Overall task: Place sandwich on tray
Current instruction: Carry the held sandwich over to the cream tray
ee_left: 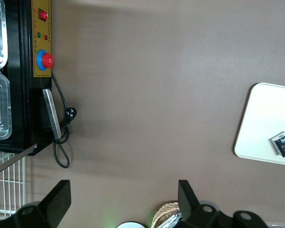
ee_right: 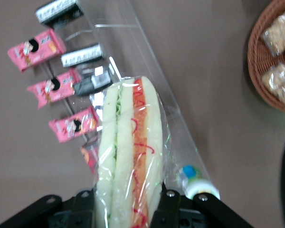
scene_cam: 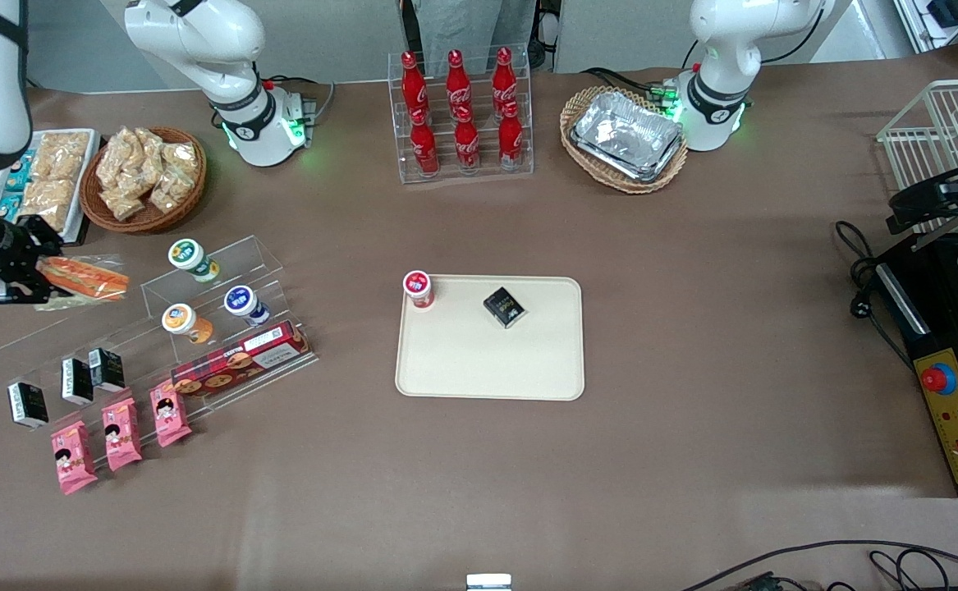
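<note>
Sandwich (scene_cam: pixel 84 277), wrapped in clear plastic, hangs clamped in the tool (scene_cam: pixel 25 283) above the table's working-arm end, beside the clear stepped rack (scene_cam: pixel 199 328) of cups and packets, lifted free so it can travel. Nearer the table's middle, the tray (scene_cam: pixel 491 361) lies flat, holding a red-lidded cup (scene_cam: pixel 418 287) and a small black box (scene_cam: pixel 504 306); its nearer half is bare, likely room enough.

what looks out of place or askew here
Nothing is spilled or damaged. The only item off its spot is the sandwich, held by the pincer above the table beside the snack display, well away from the tray.
</note>
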Motion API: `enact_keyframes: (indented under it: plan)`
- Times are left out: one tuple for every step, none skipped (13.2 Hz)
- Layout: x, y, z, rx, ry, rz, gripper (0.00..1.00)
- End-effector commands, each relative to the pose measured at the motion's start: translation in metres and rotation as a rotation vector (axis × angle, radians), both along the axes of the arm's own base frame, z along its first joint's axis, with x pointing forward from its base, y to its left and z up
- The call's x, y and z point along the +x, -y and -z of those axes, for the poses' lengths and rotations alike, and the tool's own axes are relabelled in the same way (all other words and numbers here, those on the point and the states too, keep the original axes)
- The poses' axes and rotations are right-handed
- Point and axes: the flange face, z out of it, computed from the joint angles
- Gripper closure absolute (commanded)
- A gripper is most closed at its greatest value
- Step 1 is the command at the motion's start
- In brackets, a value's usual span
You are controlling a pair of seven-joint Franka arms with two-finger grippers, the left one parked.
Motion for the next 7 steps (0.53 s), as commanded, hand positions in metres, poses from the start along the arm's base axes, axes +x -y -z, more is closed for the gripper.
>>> enact_keyframes:
  plan:
    - [0.022, -0.083, -0.036, 0.037, -0.025, 0.048, 0.62]
    - [0.027, -0.115, -0.040, 0.058, -0.024, 0.086, 0.62]
    - [0.031, -0.147, -0.043, 0.063, -0.020, 0.111, 0.62]
    - [0.033, -0.183, -0.047, 0.064, -0.016, 0.119, 0.62]
    - [0.037, -0.213, -0.043, 0.060, -0.021, 0.122, 0.62]
    - [0.041, -0.240, -0.038, 0.063, -0.030, 0.130, 0.62]
    - [0.043, -0.277, -0.030, 0.063, -0.044, 0.142, 0.62]
